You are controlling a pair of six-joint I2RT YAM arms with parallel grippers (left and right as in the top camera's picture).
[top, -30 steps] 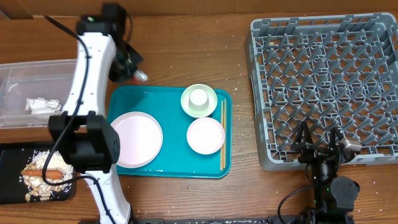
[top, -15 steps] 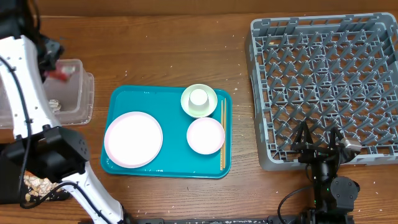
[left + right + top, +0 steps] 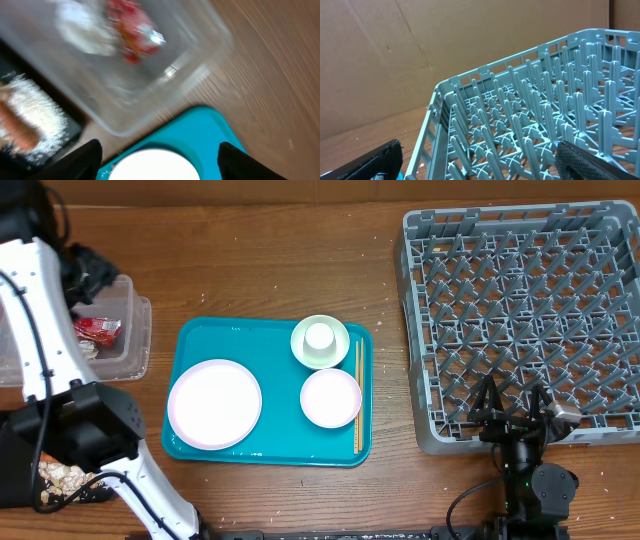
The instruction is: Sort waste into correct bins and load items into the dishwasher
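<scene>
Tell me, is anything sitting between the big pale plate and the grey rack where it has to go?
Yes. On the teal tray, the white bowl and the chopsticks lie between the plate and the grey rack. Past the tray's edge, only wooden table shows before the rack.

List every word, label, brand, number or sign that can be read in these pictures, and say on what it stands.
No text can be read. The red wrapper in the clear tub may carry print, but it is too small and blurred to read. The grey dish rack and the teal tray show no markings.
</scene>
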